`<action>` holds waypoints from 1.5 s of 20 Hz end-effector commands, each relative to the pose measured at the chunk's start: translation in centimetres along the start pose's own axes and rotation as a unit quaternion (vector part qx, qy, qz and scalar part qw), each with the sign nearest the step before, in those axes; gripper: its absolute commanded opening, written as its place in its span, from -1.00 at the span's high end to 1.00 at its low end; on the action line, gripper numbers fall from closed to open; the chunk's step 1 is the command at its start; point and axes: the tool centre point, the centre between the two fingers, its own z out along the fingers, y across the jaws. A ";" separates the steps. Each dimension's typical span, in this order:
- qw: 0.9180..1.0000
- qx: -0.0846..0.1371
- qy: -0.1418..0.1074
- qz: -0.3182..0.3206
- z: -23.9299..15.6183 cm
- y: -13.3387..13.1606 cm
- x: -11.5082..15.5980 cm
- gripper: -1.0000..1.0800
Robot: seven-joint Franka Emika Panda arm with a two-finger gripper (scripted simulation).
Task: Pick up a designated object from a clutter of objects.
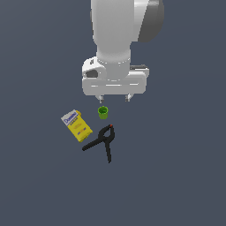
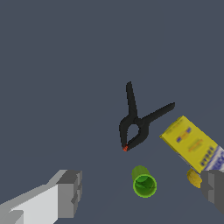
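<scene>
Your end effector [image 1: 114, 98] hangs wide open and holds nothing. On the tabletop [image 1: 176, 176] the yellow box [image 1: 76, 125] sits near the black clamp [image 1: 102, 141]. The little green cup [image 1: 103, 112] stands upright, apart from both. Line it up between the fingers [image 2: 70, 192], then go straight down.

The only printing sits on the yellow box [image 1: 76, 125], left of centre in the exterior view. A blue-and-white label covers its upper end, carrying a slanted white word that is too blurred to read. Below it, small dark lines on the yellow face are illegible as well. In the wrist view, at the right edge, the same box [image 2: 192, 143] shows blue marks, equally unreadable.
</scene>
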 end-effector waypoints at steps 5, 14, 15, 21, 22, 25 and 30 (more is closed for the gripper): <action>1.000 -0.001 0.000 0.006 2.1 0.8 -0.6 -0.92; 1.000 -0.003 -0.001 0.022 8.1 2.9 -3.3 -0.92; 1.000 -0.004 -0.001 0.025 8.9 3.1 -3.8 -0.92; 0.999 -0.006 -0.001 0.040 13.8 4.8 -7.2 -0.92; 0.999 -0.007 -0.001 0.042 14.6 5.0 -7.8 -0.92; 0.999 -0.008 -0.001 0.049 16.6 5.7 -9.8 -0.92; 0.998 -0.010 -0.002 0.058 19.0 6.4 -12.5 -0.92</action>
